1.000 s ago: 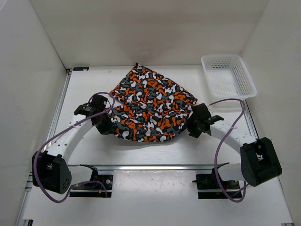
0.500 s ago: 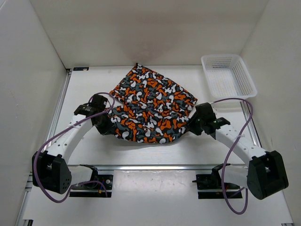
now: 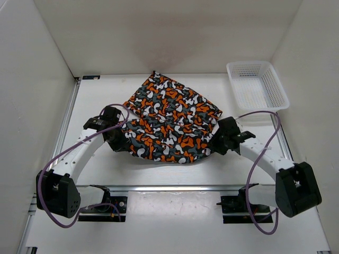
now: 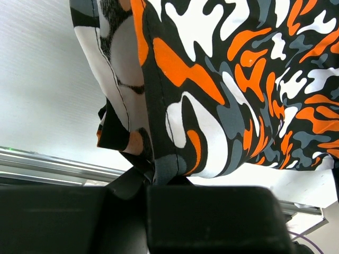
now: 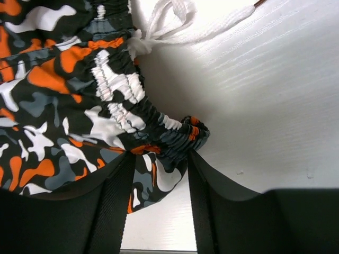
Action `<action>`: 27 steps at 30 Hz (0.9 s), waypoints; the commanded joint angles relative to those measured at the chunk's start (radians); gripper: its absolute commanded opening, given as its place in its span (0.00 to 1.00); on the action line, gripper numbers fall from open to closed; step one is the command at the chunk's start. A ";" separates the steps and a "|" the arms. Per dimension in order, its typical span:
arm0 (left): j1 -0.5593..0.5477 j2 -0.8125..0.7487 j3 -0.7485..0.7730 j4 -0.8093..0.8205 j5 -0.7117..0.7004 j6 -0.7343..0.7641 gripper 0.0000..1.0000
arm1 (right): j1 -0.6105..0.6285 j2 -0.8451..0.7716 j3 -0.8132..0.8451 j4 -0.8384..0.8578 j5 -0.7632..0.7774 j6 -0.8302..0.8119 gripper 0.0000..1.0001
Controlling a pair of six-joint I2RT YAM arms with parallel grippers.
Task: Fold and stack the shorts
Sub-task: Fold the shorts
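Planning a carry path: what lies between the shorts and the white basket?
Only bare table, as the top view shows; the shorts and the basket lie apart.

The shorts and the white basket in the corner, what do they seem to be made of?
The shorts look like thin, soft woven cloth with a matte printed camouflage: they drape and wrinkle, with stitched hems and a gathered elastic waistband; the fibre cannot be told. The drawstring looks like white cord, perhaps cotton. The basket seems moulded white plastic, with rigid open mesh walls.
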 commanded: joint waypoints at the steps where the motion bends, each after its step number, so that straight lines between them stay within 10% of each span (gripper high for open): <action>1: -0.005 -0.006 0.034 0.001 -0.002 0.010 0.10 | 0.005 -0.099 -0.021 -0.038 0.060 0.003 0.51; 11: -0.005 -0.006 0.044 0.001 -0.002 0.010 0.10 | 0.005 -0.254 -0.147 -0.078 0.028 0.052 0.54; 27: -0.005 0.004 0.044 0.001 -0.002 0.010 0.10 | 0.005 0.050 -0.052 0.082 -0.011 0.015 0.54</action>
